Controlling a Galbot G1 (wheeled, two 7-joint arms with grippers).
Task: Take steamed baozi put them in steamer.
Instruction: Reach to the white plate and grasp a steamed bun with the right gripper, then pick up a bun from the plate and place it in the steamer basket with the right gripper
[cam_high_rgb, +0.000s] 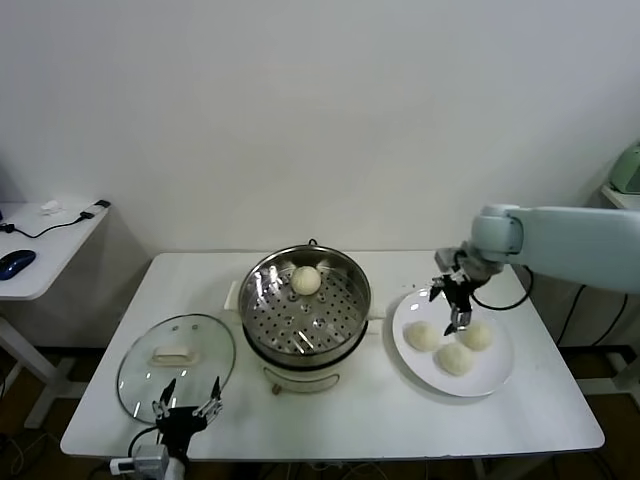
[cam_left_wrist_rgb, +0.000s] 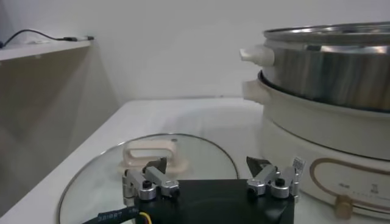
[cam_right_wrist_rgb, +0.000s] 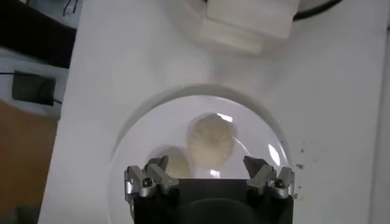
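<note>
The steamer (cam_high_rgb: 262, 318), a shiny steel pot with a perforated tray on a cream base, stands mid-table and holds one baozi (cam_high_rgb: 306, 280) at its far side. Three more baozi (cam_high_rgb: 421, 336) (cam_high_rgb: 474, 335) (cam_high_rgb: 454, 359) lie on a white plate (cam_high_rgb: 497, 381) to its right. My right gripper (cam_high_rgb: 455, 307) is open and empty, hovering just above the plate's near-left buns. In the right wrist view its jaws (cam_right_wrist_rgb: 205, 164) are spread over two baozi (cam_right_wrist_rgb: 210, 140) (cam_right_wrist_rgb: 173, 161). My left gripper (cam_high_rgb: 187, 402) is open and empty, parked at the table's front left.
A round glass lid (cam_high_rgb: 140, 375) with a white handle lies flat left of the steamer, just beyond the left gripper; it also shows in the left wrist view (cam_left_wrist_rgb: 201, 146), with the steamer (cam_left_wrist_rgb: 329, 67) beside it. A side desk (cam_high_rgb: 30, 250) stands at far left.
</note>
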